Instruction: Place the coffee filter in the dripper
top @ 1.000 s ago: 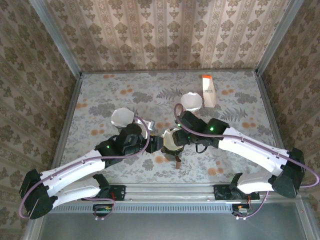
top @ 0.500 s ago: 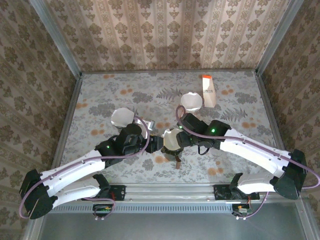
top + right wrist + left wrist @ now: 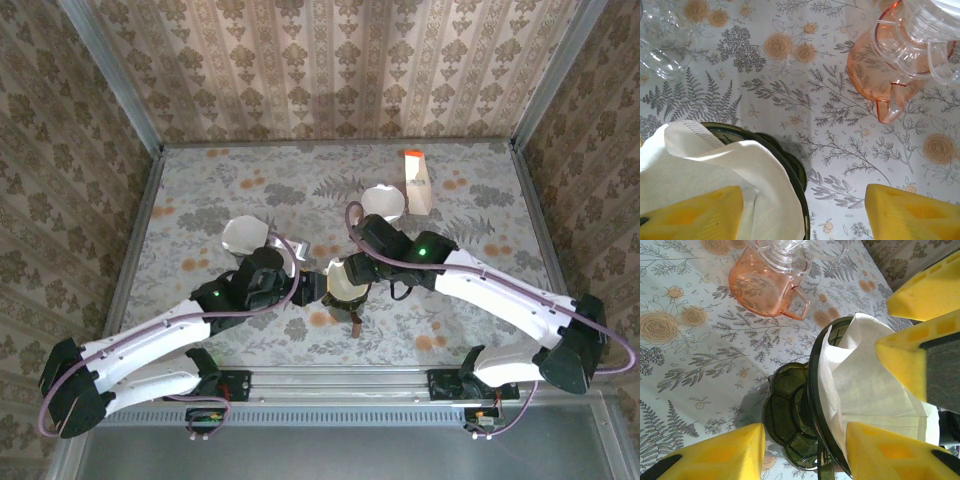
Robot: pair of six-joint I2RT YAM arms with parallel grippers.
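Note:
The dark green dripper is held tilted above the flowered table, and it also shows at the front middle. The white coffee filter sits in its mouth with a crumpled edge sticking out. My left gripper is part open on the dripper, one yellow pad at the base and the other at the rim. From the left it meets the dripper. My right gripper is open: one pad presses inside the filter, the other hangs over bare table. It stands over the dripper's right side.
A pink glass server under a clear glass part stands just beyond the dripper. A white round thing lies left, another behind the right arm, beside a white box with an orange top. Metal rails and patterned walls enclose the table.
My right gripper has shifted slightly over the dripper, and more of the white filter shows in the dripper's mouth. The left arm has stayed still.

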